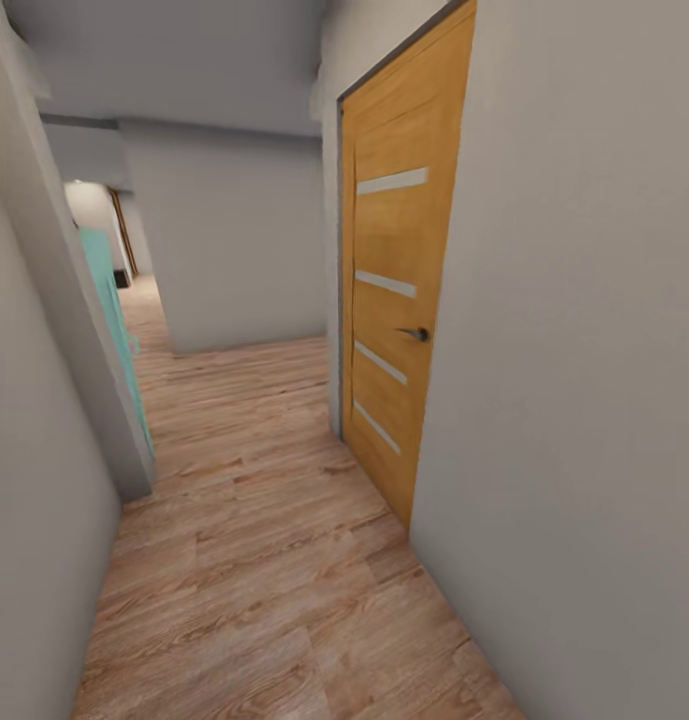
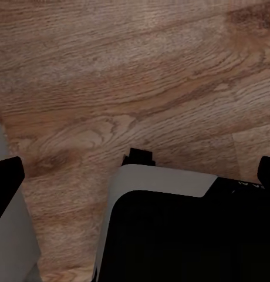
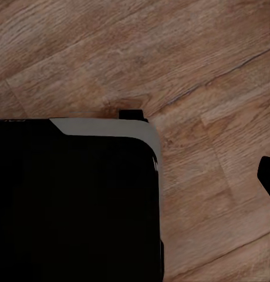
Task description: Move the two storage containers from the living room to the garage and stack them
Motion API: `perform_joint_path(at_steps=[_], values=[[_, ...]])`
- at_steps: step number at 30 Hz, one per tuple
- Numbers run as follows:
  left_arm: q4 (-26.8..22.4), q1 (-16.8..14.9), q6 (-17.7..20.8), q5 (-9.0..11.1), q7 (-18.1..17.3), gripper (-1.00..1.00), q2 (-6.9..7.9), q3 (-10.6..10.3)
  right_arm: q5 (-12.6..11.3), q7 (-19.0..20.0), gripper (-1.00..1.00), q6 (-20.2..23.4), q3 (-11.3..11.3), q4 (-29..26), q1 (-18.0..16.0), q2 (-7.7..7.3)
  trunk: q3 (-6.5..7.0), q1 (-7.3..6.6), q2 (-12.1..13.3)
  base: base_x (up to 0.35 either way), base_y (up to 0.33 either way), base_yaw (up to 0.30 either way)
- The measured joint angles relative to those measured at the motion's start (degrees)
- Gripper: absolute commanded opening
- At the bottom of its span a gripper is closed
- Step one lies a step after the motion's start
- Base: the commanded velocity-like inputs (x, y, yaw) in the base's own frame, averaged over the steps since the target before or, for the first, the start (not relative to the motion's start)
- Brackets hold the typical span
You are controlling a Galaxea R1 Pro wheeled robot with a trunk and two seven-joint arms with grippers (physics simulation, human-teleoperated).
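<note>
I am in a narrow hallway with light wood plank flooring; the storage containers, the living room and the garage are out of view. In the left wrist view my left gripper hangs open over the planks, its two dark fingertips wide apart at the picture's edges, nothing between them. In the right wrist view my right gripper also points down at the planks, with one dark fingertip at the edge and nothing held. My own black and grey base lies under both.
A closed orange-brown wooden door with a lever handle stands in the right wall. A teal piece of furniture stands on the left. A pale wall closes the corridor ahead, with a passage running on at its left.
</note>
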Motion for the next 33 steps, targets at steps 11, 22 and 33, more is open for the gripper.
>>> perform_joint_path(at_steps=[11, 22, 33], values=[[0.00, 0.00, 0.03, 0.00, 0.00, 1.00, 0.05, 0.02, 0.00, 0.00, 1.00, 0.00, 0.00, 0.00, 0.00, 0.00, 0.00, 0.00, 0.00, 0.242, 0.000, 0.273], [0.00, 0.00, 0.08, 0.00, 0.00, 1.00, 0.05, 0.02, 0.00, 0.00, 1.00, 0.00, 0.00, 0.00, 0.00, 0.00, 0.00, 0.00, 0.00, 0.242, 0.000, 0.273], [0.00, 0.00, 0.09, 0.00, 0.00, 1.00, 0.02, 0.02, -0.06, 0.03, 1.00, 0.00, -0.07, 0.00, 0.00, -0.08, 0.00, 0.00, 0.00, 0.242, 0.000, 0.273]])
